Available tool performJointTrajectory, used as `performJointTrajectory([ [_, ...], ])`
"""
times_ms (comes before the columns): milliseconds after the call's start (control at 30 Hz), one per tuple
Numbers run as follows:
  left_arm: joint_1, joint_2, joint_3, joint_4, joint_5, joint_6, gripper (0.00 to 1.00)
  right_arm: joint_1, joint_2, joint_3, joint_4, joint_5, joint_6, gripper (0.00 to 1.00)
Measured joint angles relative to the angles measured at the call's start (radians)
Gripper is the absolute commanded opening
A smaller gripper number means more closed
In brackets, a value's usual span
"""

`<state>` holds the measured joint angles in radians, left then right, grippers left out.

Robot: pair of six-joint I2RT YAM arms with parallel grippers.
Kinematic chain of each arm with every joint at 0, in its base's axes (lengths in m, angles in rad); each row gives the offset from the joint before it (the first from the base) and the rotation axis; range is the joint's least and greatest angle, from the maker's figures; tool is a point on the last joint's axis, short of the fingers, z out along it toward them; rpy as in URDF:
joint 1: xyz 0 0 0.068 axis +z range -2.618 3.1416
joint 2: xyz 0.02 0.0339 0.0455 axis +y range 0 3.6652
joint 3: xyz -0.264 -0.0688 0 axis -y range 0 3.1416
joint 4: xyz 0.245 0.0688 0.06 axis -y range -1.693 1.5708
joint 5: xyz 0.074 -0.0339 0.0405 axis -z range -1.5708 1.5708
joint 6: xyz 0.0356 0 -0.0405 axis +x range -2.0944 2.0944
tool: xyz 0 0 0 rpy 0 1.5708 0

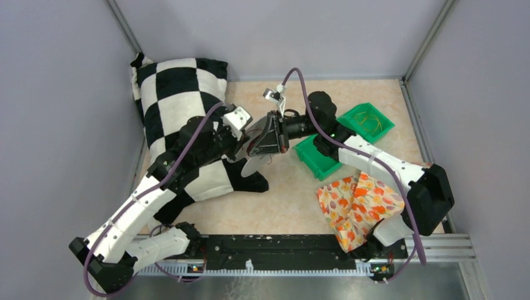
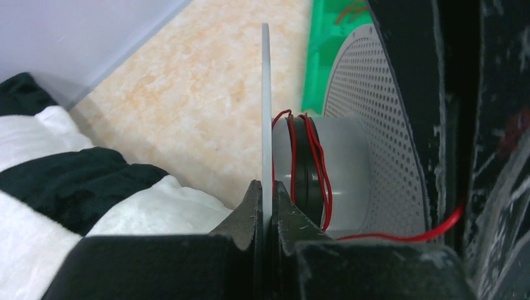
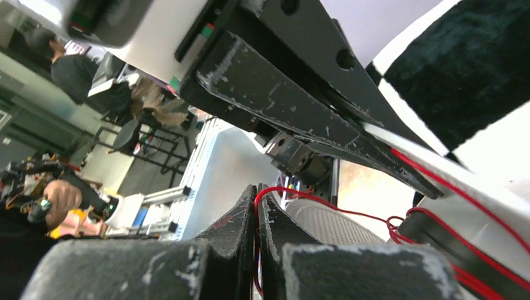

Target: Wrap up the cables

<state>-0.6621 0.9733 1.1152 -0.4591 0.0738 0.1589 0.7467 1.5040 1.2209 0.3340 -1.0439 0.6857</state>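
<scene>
1. Hold the spool [image 2: 369,125] steady: the left gripper [image 2: 267,195] is pinching its thin grey rim [image 2: 266,94].
2. The right gripper [image 3: 257,209], pressed together on the cable [image 3: 350,214], should feed it taut around the spool's hub [image 2: 347,181].
3. The cable is hair-thin and red. A few loose turns sit on the spool, and one strand trails off it.
</scene>
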Motion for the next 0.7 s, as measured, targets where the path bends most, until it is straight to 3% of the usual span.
performJointTrajectory([
  [433,0.003,-0.002,0.026,-0.052,0.228,0.184,0.00,-0.010,-0.071,0.076,-0.377,-0.158,-0.198,0.00],
  [633,0.008,-0.002,0.055,-0.090,0.268,0.248,0.00,-0.018,-0.078,0.080,-0.418,-0.201,-0.210,0.00],
  [700,0.009,-0.002,0.069,-0.109,0.273,0.264,0.00,-0.019,-0.078,0.080,-0.418,-0.215,-0.204,0.05],
])
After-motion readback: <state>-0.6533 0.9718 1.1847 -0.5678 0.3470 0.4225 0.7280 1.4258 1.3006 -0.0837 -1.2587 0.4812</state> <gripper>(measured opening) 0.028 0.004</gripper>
